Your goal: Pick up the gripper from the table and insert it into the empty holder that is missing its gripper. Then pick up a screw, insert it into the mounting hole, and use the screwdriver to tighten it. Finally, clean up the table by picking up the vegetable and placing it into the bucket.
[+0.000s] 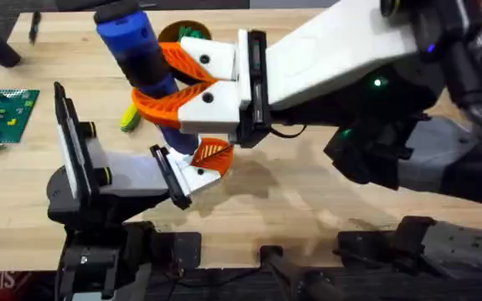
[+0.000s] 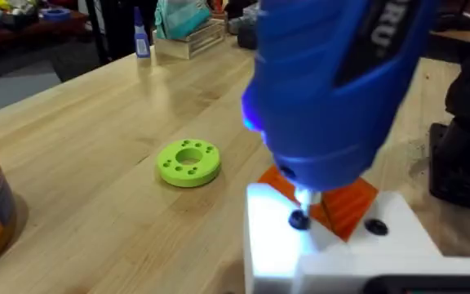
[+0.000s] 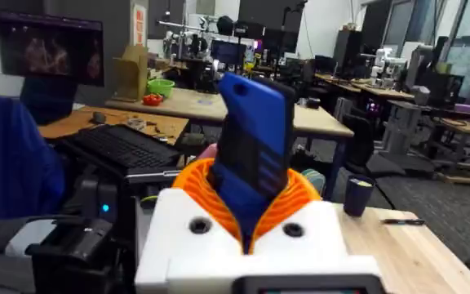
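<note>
Right pincer (image 1: 167, 84) clamped around screwdriver (image 1: 136, 50)

This is a robotics lab or workshop set in an open-plan office. The work surface is a pale wooden table (image 1: 308, 209) with two robot arms mounted at its near edge. In the right wrist view, the room behind holds rows of desks, a dark monitor (image 3: 51, 53), a keyboard (image 3: 121, 147), office chairs and other robot rigs by large windows. A green building-brick baseplate (image 1: 2, 113) lies at the table's left edge, and a green ring (image 2: 188, 162) sits on the wood.
</note>
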